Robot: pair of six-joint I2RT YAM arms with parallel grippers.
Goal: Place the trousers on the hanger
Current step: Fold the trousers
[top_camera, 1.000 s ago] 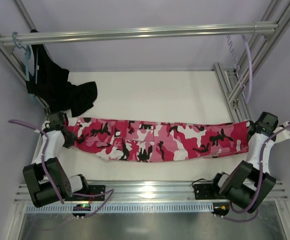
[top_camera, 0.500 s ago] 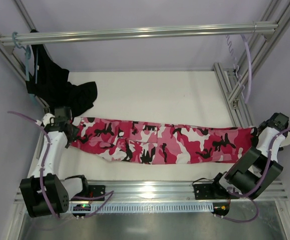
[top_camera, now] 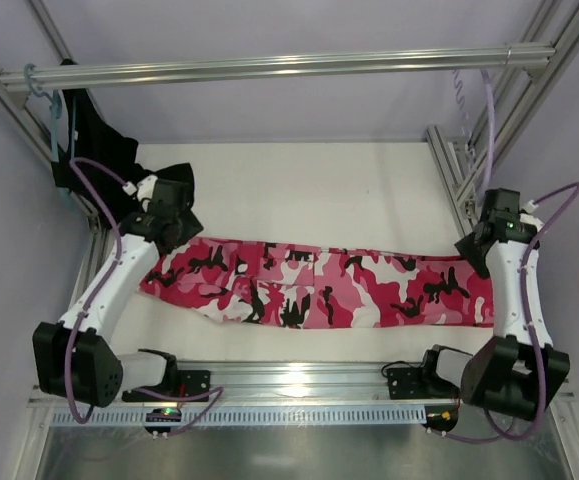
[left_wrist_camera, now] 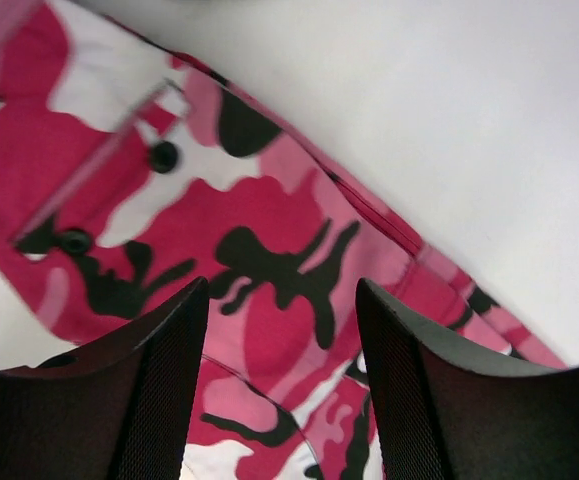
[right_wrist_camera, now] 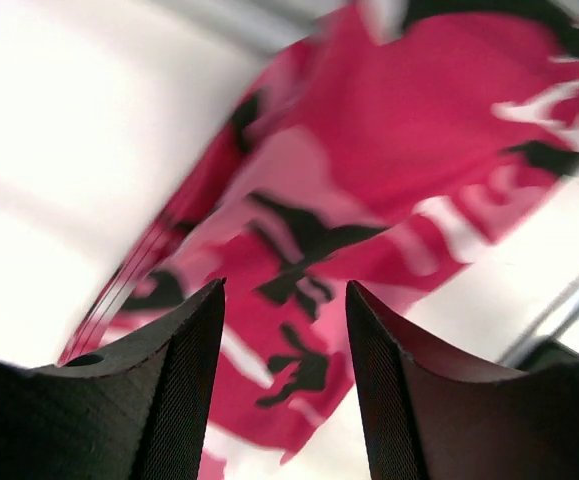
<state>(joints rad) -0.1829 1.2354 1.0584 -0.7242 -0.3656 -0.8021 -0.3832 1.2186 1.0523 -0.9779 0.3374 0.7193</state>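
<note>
The trousers (top_camera: 319, 285), pink, crimson, white and black camouflage, lie stretched out flat across the near half of the white table. My left gripper (top_camera: 174, 224) hovers over their left end by the buttons (left_wrist_camera: 164, 156), open, nothing between its fingers (left_wrist_camera: 281, 290). At their right end my right gripper (top_camera: 473, 250) is also open and empty above the cloth (right_wrist_camera: 284, 288). Neither gripper holds the fabric. The hanger (top_camera: 489, 110), thin and pale lilac, hangs from the rail at the upper right, far from both grippers.
A black garment (top_camera: 119, 170) on a teal hanger (top_camera: 41, 88) hangs at the upper left and spills onto the table beside my left gripper. A metal rail (top_camera: 269, 66) crosses the top. Frame posts (top_camera: 459, 180) stand at the right.
Both grippers opened and let go of the trousers' ends. The trousers settled flat on the table. Both arms then swung inward and toward the far side, over the cloth.
</note>
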